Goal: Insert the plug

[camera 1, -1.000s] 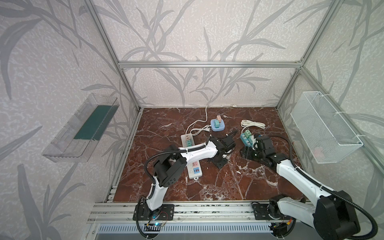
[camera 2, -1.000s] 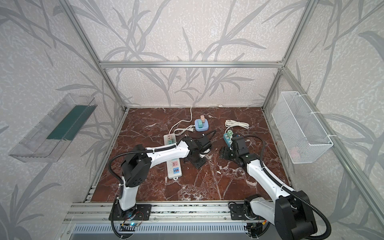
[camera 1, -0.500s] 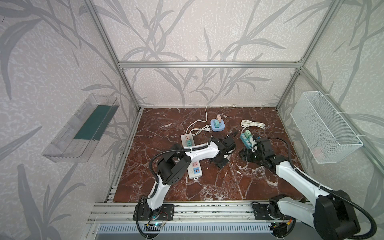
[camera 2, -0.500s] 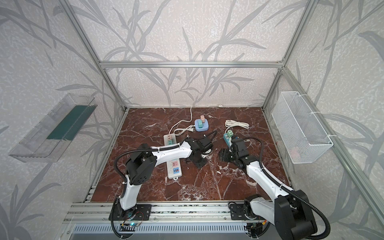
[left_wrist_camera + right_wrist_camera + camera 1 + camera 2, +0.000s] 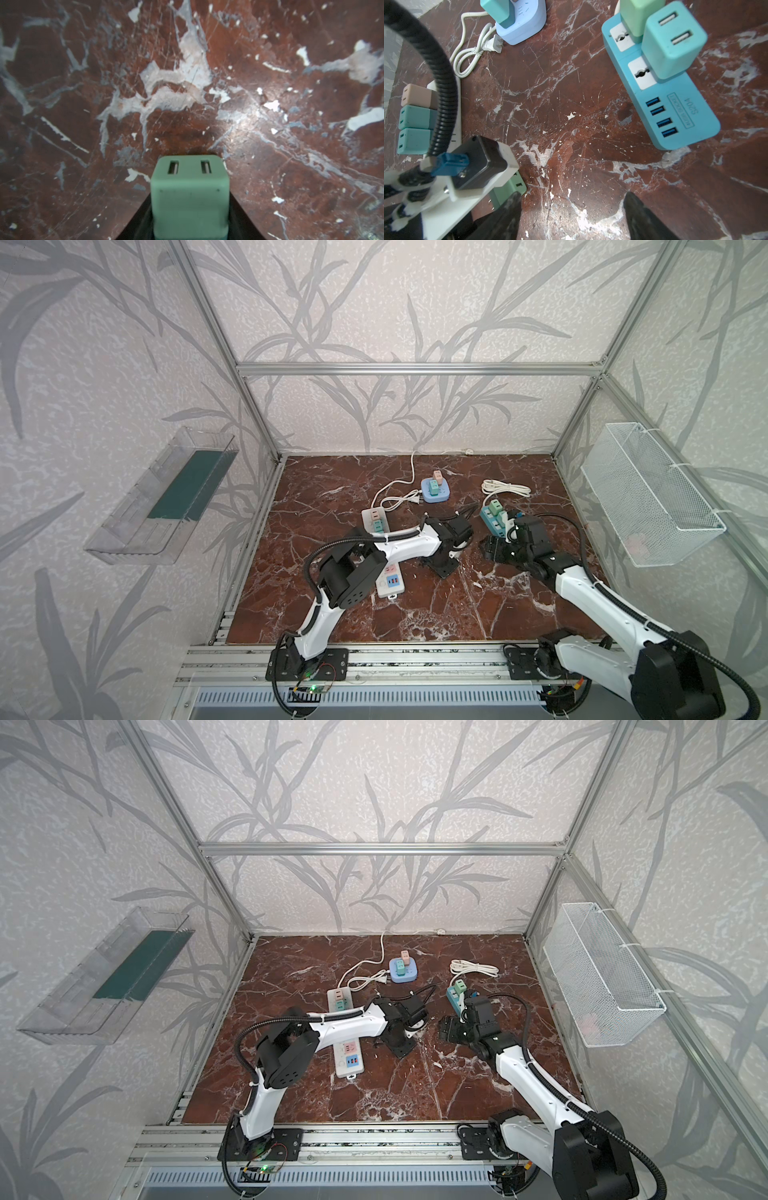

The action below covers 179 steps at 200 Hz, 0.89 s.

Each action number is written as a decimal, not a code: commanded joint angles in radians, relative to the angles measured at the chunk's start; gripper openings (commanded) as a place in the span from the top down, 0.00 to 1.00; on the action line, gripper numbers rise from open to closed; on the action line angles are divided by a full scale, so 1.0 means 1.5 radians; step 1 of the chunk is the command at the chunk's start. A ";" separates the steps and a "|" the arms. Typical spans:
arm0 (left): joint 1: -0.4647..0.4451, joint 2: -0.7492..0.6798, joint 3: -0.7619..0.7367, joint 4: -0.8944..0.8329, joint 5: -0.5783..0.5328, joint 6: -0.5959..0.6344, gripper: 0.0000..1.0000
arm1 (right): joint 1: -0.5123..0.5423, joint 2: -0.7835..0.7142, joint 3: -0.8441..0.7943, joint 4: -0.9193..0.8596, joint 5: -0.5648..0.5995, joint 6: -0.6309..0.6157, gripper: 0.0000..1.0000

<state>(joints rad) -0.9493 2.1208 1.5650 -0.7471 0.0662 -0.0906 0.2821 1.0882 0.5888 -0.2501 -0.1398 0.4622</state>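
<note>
**Fig.** Left gripper (image 5: 190,226) closed on the mint-green plug (image 5: 189,187). In the left wrist view I see the plug's two-slot face; its prongs are hidden, and the dark fingers are cut off by the frame edge. In both top views the plug is concealed beneath the left wrist, low over the marble table (image 5: 415,614), between the white power strip (image 5: 376,526) and the blue power strip (image 5: 490,524). The right wrist view shows only a green corner of it under that wrist. Right gripper (image 5: 574,216): jaws apart above bare marble, only the fingertips in frame. Whether the plug touches the table I cannot tell
</note>
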 commanded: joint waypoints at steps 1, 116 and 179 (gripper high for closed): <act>-0.005 0.022 0.005 -0.024 0.006 0.005 0.58 | -0.003 -0.016 0.000 -0.016 0.001 -0.006 0.23; -0.007 -0.319 -0.310 0.405 -0.074 0.006 0.78 | -0.002 -0.066 0.060 -0.076 -0.070 -0.008 0.30; -0.008 -0.465 -0.567 0.825 -0.026 0.125 0.82 | 0.067 -0.009 0.177 -0.100 -0.170 -0.055 0.39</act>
<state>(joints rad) -0.9554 1.4639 0.7685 0.2085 -0.0219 -0.0048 0.3290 1.0561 0.7650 -0.3714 -0.3187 0.4351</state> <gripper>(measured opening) 0.414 0.615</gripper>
